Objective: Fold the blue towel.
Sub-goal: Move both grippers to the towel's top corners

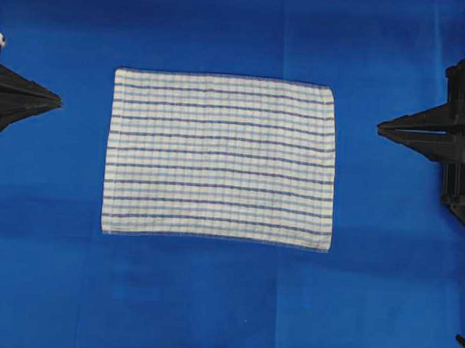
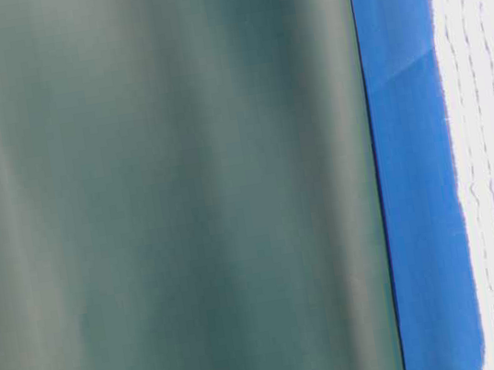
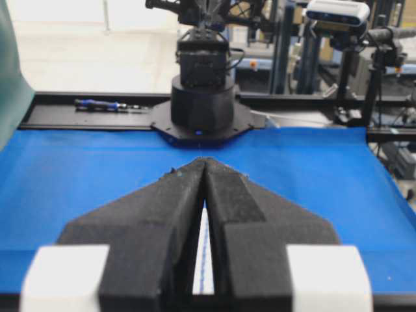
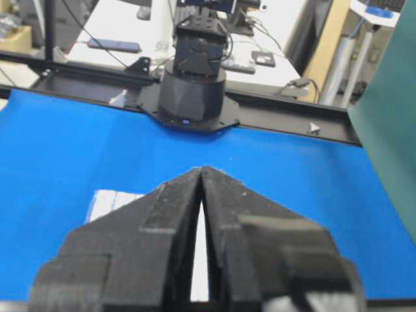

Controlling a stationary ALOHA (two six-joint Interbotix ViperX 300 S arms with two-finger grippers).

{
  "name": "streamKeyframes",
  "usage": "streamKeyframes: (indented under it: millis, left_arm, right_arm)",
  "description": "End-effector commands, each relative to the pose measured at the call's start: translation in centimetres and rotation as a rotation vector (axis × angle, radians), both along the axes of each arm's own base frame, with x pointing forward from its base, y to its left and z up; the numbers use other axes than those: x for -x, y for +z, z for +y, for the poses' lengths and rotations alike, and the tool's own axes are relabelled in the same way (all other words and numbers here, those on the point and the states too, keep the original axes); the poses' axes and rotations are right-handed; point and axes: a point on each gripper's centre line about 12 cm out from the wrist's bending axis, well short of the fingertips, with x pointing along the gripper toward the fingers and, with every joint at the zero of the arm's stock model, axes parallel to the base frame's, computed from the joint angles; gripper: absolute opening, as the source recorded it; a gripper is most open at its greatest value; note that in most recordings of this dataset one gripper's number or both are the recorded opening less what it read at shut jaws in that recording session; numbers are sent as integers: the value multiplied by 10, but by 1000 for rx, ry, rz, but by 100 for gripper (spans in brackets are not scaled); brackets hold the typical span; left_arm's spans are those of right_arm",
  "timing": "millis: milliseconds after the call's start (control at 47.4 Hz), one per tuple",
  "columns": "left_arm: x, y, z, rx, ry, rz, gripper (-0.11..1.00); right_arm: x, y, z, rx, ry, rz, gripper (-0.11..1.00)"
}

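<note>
The blue towel (image 1: 220, 158) lies spread flat and unfolded at the centre of the desk (image 1: 210, 297), on the plain blue covering. Its long edges run parallel to the near and far edges of the desk; its short edges face the two arms. The weave is white with thin light-blue and navy stripes. No corner is lifted or turned over.

The left gripper (image 1: 57, 100) sits at the left edge of the desk, well apart from the towel's left short edge. Its fingertips are pressed together to a point, clenched on nothing. The left wrist view confirms the pads (image 3: 162, 214) meeting at the tip, with a sliver of towel visible through the gap behind them.

The right gripper (image 1: 381, 128) sits at the right edge, also clear of the towel, fingertips likewise clenched and empty.

In the table-level view a blurred grey-green panel (image 2: 165, 197) fills most of the frame; the towel's fringed edge shows at the right.
</note>
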Motion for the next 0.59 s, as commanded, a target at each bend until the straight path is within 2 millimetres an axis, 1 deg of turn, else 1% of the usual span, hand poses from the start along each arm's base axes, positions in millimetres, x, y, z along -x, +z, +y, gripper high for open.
streamKeyframes:
  millis: [0, 126, 211, 422, 569]
  left_arm:
    - [-4, 3, 3, 25, 19, 2, 0]
    - [-6, -1, 12, 21, 59, 21, 0]
    - [-10, -8, 19, 18, 95, 55, 0]
    - [-25, -36, 43, 30, 198, 181, 0]
    - [-33, -57, 62, 51, 266, 271, 0]
  right_arm:
    - [-2, 13, -4, 8, -22, -34, 0]
    - [-6, 5, -18, -12, -89, 29, -6]
    - [-7, -3, -30, -34, -145, 72, -6]
    - [-12, -23, -55, -83, -260, 152, -6]
    - [-15, -45, -71, -126, -334, 228, 0]
